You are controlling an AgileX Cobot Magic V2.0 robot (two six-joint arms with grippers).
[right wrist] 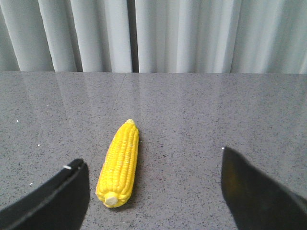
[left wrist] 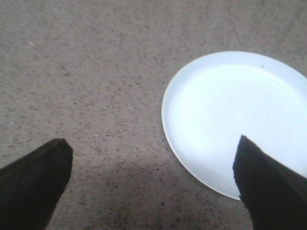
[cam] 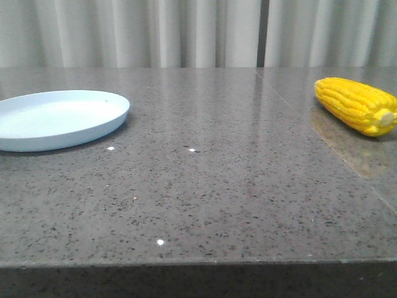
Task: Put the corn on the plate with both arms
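Left gripper hangs above the table with its two dark fingers spread wide and nothing between them; one fingertip overlaps the near edge of the plate in the left wrist view, though it does not touch it. From the front, the pale blue plate sits flat at the table's left side, with nothing on it. Well to the right of the plate, across a bare stretch of speckled grey stone, the corn lies on its side, pale stub end toward the camera. Right gripper is also wide open and holds nothing; the corn lies on the table just ahead of it, nearer one finger, untouched. Pale curtains hang behind the table.
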